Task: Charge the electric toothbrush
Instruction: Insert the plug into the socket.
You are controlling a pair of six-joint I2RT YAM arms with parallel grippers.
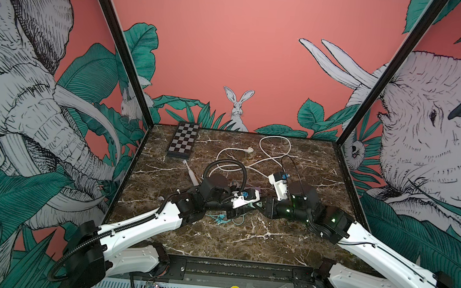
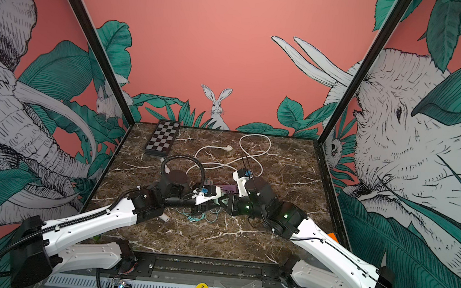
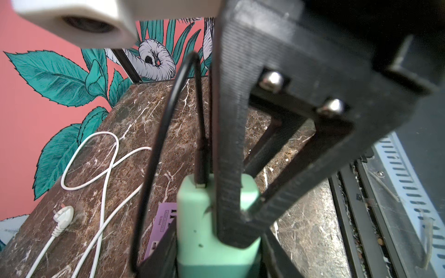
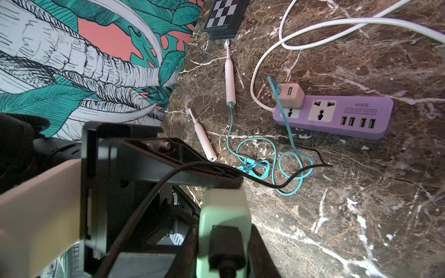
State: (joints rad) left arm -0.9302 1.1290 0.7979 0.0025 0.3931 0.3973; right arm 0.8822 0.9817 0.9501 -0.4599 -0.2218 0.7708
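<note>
Toothbrush, the near one, is lying flat on the table, off to the left of both grippers and not touching them. Your left gripper is clamped on the green charger. Your right gripper hugs the same charger, but can't tell if it's squeezing.

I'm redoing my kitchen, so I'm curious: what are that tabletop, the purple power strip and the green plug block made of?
Tabletop looks like polished brown marble, white veins and glare, though possibly printed laminate. Purple power strip: matte moulded plastic, even colour, rounded edges. Mint-green USB charger: smooth plastic too, with small dark specks.
</note>
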